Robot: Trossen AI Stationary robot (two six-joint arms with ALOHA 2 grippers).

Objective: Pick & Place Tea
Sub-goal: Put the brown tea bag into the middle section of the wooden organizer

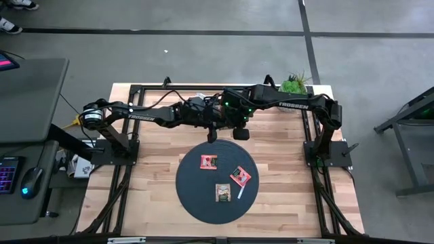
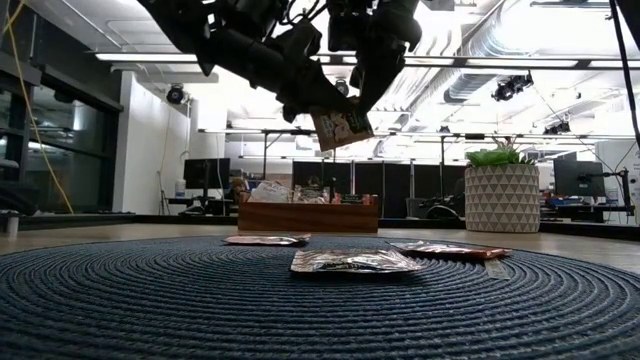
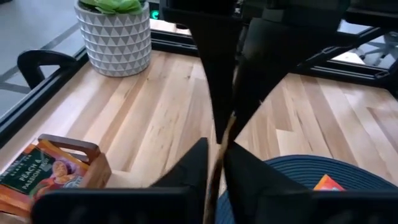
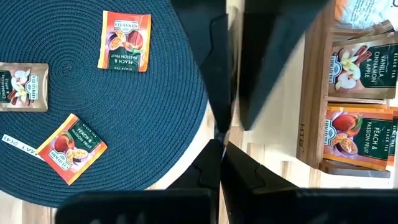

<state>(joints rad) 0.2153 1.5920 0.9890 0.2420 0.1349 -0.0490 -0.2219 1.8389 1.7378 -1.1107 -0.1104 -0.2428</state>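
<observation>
One brown-green tea sachet (image 2: 343, 126) hangs in the air between the far edge of the dark round mat (image 1: 193, 196) and the wooden tea box (image 4: 311, 93). My right gripper is shut on it and my left is still closing. My left gripper (image 3: 217, 163) reaches in from the table's left. My right gripper (image 4: 219, 155) comes down from above. Three more sachets lie flat on the mat: an orange one (image 1: 208, 162), a red-orange one (image 1: 240, 177) and a brown one (image 1: 222, 193). The box holds several more sachets (image 4: 360, 62). My left gripper is closing on the held sachet (image 3: 219, 155) between its two fingers, coming roughly level from the table's left. The sachet shows edge-on and is lifted clear of the table. My right gripper pinches the same sachet by its upper edge (image 4: 219, 134) between its two fingers, pointing down from above. The sachet hangs below the fingers (image 2: 365, 90), clear of the mat.
A potted plant (image 1: 293, 85) stands at the table's far right corner. A thin white strip (image 1: 241, 194) lies on the mat beside the brown sachet. The two arms meet over the table's far middle. Bare wood shows left and right of the mat.
</observation>
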